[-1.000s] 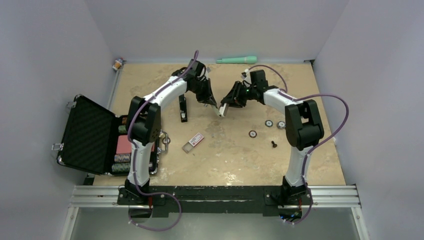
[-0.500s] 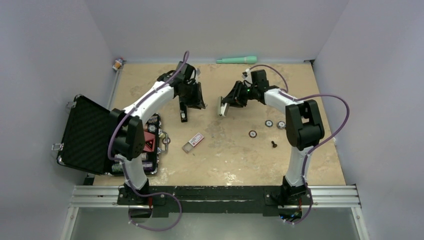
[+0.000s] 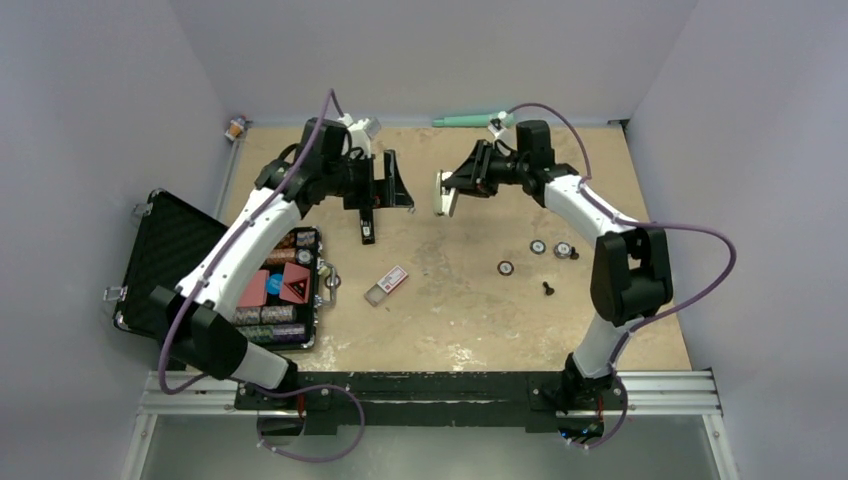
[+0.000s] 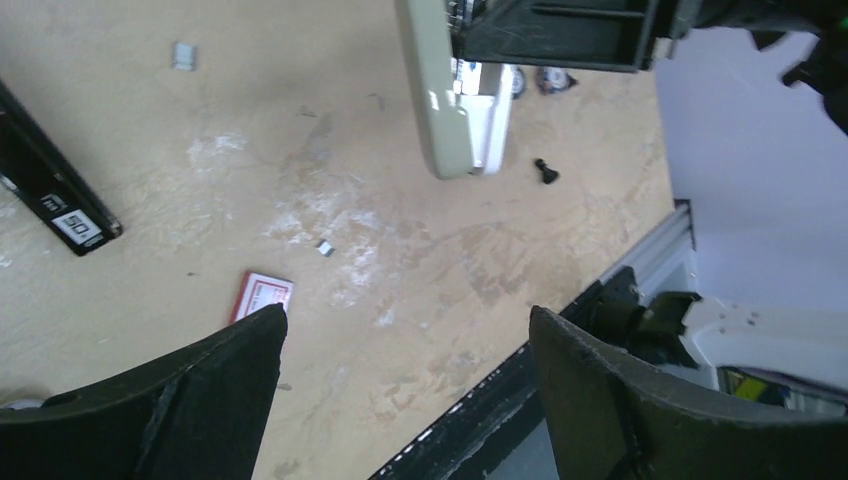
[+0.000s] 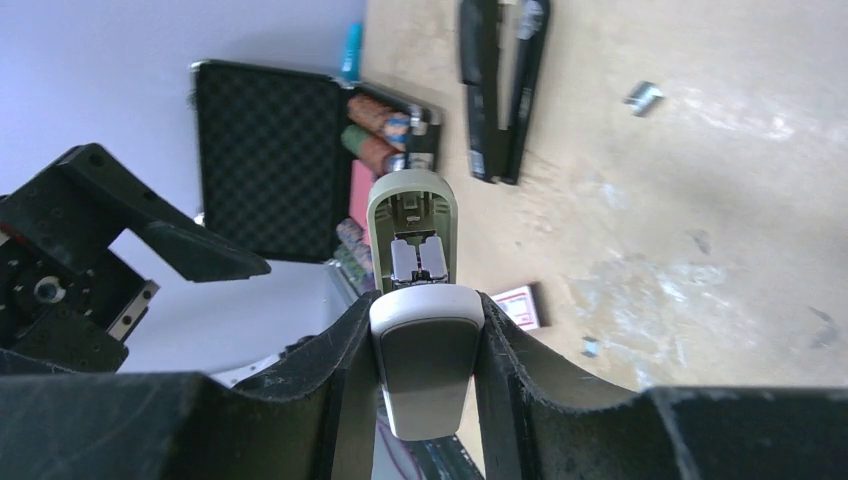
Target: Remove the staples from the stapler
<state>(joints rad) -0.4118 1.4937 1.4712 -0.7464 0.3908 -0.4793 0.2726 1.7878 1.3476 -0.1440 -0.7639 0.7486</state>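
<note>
A slim black object (image 3: pixel 367 224) lies on the tan table, hinged open in the right wrist view (image 5: pixel 500 90), and shows as a black bar in the left wrist view (image 4: pixel 55 195). My left gripper (image 3: pixel 387 190) hovers just above and behind it, open and empty (image 4: pixel 405 330). Tiny silvery staples (image 5: pixel 643 96) lie loose on the table, with other bits nearby (image 4: pixel 183 55). My right gripper (image 3: pixel 455 188) is shut on the open pale green and white stapler, held in the air to the right of the black object.
An open black foam-lined case (image 3: pixel 175 265) with poker chips (image 3: pixel 280 285) sits at the left edge. A small clear box with a red-and-white label (image 3: pixel 387 284) lies mid-table. Round discs (image 3: pixel 537 247) and a small black piece (image 3: pixel 547 288) lie right. A green tube (image 3: pixel 473 120) rests by the back wall.
My left gripper has pulled away from the pale green stapler toward the back left and opened. The right gripper has lifted the stapler slightly toward the back.
</note>
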